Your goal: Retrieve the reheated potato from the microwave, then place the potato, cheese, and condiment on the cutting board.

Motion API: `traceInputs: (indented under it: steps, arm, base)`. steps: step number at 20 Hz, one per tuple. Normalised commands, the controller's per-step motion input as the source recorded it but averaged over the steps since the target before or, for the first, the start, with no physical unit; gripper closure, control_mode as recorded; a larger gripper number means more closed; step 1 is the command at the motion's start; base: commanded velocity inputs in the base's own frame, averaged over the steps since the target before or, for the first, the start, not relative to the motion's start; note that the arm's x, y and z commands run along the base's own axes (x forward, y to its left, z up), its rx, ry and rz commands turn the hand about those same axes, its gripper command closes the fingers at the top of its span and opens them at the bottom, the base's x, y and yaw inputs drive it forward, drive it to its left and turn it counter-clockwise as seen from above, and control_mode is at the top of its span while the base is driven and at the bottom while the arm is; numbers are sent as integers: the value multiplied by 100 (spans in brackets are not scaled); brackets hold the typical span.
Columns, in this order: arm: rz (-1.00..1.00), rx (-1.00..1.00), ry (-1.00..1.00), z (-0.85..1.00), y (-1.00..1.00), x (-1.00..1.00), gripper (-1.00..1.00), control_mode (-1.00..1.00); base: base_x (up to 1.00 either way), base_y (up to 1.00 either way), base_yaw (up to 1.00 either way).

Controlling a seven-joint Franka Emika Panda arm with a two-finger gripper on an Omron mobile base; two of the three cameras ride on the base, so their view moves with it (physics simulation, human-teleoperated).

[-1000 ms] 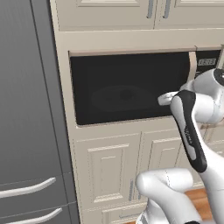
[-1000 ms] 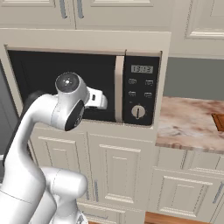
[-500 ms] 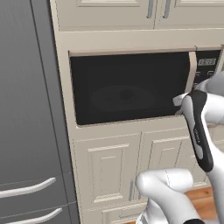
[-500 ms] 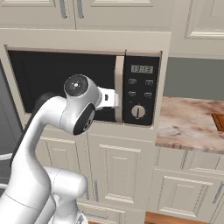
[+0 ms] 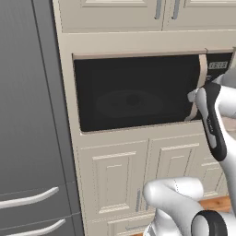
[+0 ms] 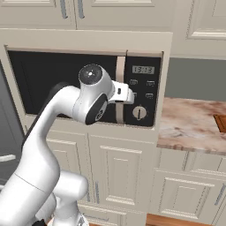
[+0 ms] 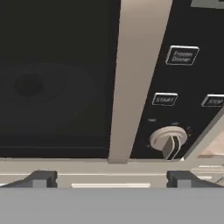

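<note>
Inside, only turntable dim behind shut microwave (image 5: 133, 94) door; jaws wide apart, empty.

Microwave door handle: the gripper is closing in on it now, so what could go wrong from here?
1. In the hand view the open gripper straddles the beige vertical door handle, whose lower end sits just above the fingertips; closing this low may slip off its end.
2. The round pale knob and START button on the black control panel lie close beside the handle; a sideways drift could bump them.
3. The dark glass microwave door is shut, so its contents cannot be checked.
</note>
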Motion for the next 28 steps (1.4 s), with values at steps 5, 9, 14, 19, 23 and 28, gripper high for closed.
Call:
traceInputs:
  steps: [5,9,14,19,23,28]
  arm:
    - [-3,16,-6,6,-1,38,-100,-100]
    - [-3,8,-3,0,-9,26,-100,-100]
    - [-6,0,-3,0,-8,29,-100,-100]
    - [-4,0,-6,-6,-2,36,-100,-100]
    - [0,0,-6,-19,-5,30,-100,-100]
    - [0,0,-7,-28,-3,24,-100,-100]
  base:
    - [0,0,0]
    - [0,0,0]
    - [0,0,0]
    - [0,0,0]
    - [0,0,0]
    - [0,0,0]
